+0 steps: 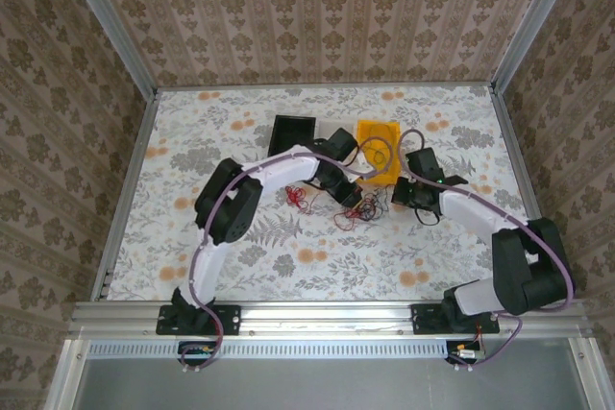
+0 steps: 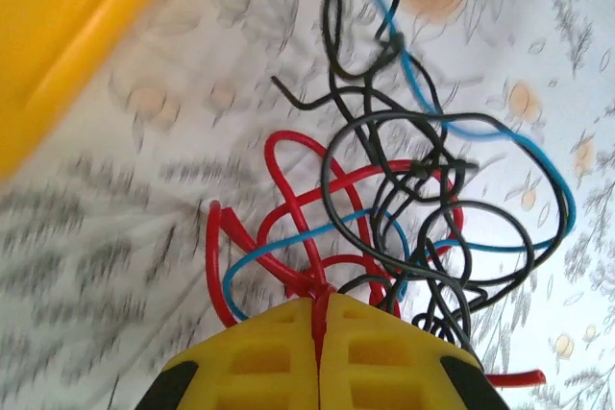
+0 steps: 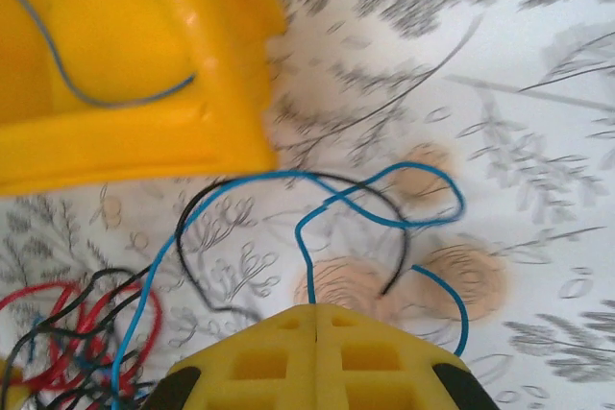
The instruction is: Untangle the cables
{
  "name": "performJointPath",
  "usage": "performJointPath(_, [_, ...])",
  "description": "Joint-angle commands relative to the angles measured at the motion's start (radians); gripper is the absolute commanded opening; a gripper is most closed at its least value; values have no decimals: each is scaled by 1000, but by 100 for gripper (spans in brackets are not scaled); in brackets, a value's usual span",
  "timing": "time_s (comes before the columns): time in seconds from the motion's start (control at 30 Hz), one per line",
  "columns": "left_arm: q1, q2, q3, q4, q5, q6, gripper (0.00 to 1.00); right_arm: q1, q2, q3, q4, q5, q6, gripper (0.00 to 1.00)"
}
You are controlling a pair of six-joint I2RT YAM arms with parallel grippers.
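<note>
The cables (image 1: 357,214) lie as a small tangle on the flowered table between both grippers. In the left wrist view, red loops (image 2: 288,156), black loops (image 2: 356,141) and a blue wire (image 2: 538,156) cross one another. My left gripper (image 2: 318,300) is shut on a red cable that runs straight into the seam of its yellow jaws. My right gripper (image 3: 315,309) is shut with a blue cable (image 3: 384,184) leading down into its tip. A black wire (image 3: 207,194) curves beside it. From above, the left gripper (image 1: 351,201) and right gripper (image 1: 400,195) sit close together.
A yellow bin (image 1: 378,146) stands just behind the grippers; a thin wire (image 3: 86,93) lies inside it. A black bin (image 1: 291,132) stands to its left. A separate small red cable bundle (image 1: 298,197) lies left of the tangle. Metal rails edge the table.
</note>
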Motion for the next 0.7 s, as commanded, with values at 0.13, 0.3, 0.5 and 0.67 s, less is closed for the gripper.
performJointPath(0.13, [112,-265,-336,-12,-188,-72,0,-113,-63,-8,-66,124,29,0])
performJointPath(0.3, [207,-356,-481,-16,-283,-132,0,-202,-54,30,-111,153,29,0])
performJointPath(0.5, [256,-369,-503,-11,-358,-174,0,-313,-57,57,-166,185,45,0])
performJointPath(0.67, [285,-359,-488,-22,-426,-216,0,-434,-95,54,-203,210,69,0])
